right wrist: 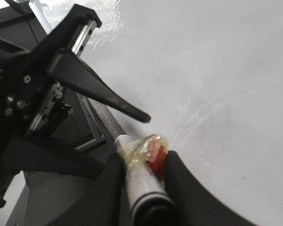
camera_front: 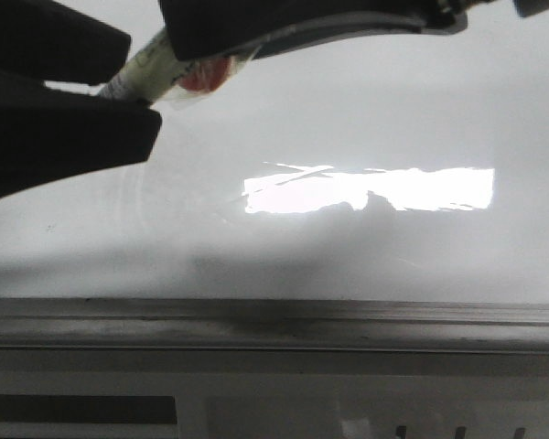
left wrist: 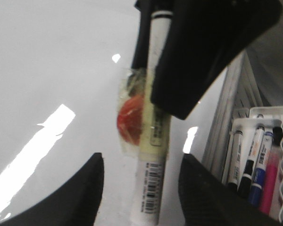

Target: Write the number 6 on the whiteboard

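Above the whiteboard (camera_front: 366, 119), both arms are meeting around a white marker (left wrist: 151, 155) with a taped-on red blob. The right hand (right wrist: 142, 181) is gripping the marker near its black-ringed end, fingers closed snugly on the barrel. The left hand (left wrist: 139, 186) is sitting with its fingers spread wide on either side of the marker's barcode end, not pinching it. No number 6 is showing anywhere on the board, only faint curved smears and a bright reflection (camera_front: 371, 189); writing looks not yet begun. I cannot tell whether the cap is still on. Risk from here: if the left hand closes off-centre or pulls while the right one is gripping loosely, the marker could twist or slip, spoiling the tip's angle. Spare markers (left wrist: 254, 160) are waiting in a tray beside the board.
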Tool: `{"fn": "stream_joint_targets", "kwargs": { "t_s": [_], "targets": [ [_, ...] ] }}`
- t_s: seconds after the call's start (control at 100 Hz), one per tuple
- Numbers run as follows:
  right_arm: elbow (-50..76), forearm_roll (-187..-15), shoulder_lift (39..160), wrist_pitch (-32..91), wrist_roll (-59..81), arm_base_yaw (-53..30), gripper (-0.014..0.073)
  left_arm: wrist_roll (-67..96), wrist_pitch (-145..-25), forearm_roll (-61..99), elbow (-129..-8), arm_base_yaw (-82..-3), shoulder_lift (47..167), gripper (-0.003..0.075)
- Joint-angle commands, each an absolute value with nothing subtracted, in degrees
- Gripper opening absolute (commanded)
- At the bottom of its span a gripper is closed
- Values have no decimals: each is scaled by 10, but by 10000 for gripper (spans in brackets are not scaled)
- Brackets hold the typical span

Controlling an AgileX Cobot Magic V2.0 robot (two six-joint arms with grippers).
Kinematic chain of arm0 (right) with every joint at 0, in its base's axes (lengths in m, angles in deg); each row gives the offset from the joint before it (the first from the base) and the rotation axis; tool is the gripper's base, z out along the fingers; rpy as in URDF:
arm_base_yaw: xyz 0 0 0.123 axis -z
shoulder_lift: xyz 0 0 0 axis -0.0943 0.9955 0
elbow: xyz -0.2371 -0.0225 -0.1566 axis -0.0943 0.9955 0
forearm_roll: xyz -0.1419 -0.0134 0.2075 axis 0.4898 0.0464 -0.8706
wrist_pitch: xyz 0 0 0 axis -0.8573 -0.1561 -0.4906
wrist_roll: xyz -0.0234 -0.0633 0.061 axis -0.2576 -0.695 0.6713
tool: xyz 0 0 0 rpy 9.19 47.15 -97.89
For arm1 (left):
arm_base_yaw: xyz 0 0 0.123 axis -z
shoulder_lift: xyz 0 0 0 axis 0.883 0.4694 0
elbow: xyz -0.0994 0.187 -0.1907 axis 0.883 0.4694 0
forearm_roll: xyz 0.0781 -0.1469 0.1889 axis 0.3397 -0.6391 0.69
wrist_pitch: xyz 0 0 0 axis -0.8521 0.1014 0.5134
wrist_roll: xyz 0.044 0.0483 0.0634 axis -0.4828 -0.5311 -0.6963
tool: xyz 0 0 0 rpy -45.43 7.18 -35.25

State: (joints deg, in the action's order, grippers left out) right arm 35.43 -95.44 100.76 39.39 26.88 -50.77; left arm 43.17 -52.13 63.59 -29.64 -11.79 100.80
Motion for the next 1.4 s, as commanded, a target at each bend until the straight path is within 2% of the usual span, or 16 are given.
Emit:
{"fn": "stream_joint_targets", "kwargs": {
  "t_s": [0.0, 0.3, 0.52, 0.83, 1.03, 1.13, 1.3, 1.39],
  "targets": [
    [334, -977, 1002, 420, 265, -491, -64, 438, -490, 577, -315, -129, 977, 397],
    [308, -993, 1001, 401, 265, -455, -64, 437, -565, 521, -315, -227, 846, 386],
    [229, -994, 1005, 327, 265, -375, -64, 437, -561, 471, -315, -292, 819, 386],
    [161, -994, 1087, 318, 265, -322, -64, 438, -560, 469, -315, -297, 819, 386],
    [194, -1012, 1142, 285, 265, -353, -64, 438, -560, 469, -315, -297, 819, 386],
    [233, -1016, 1140, 261, 265, -381, -64, 438, -560, 469, -315, -297, 819, 386],
    [256, -1020, 1094, 238, 266, -363, -61, 438, -560, 469, -315, -297, 819, 386],
    [244, -1020, 1070, 266, 266, -355, -59, 438, -560, 469, -315, -297, 819, 386]
  ]
}}
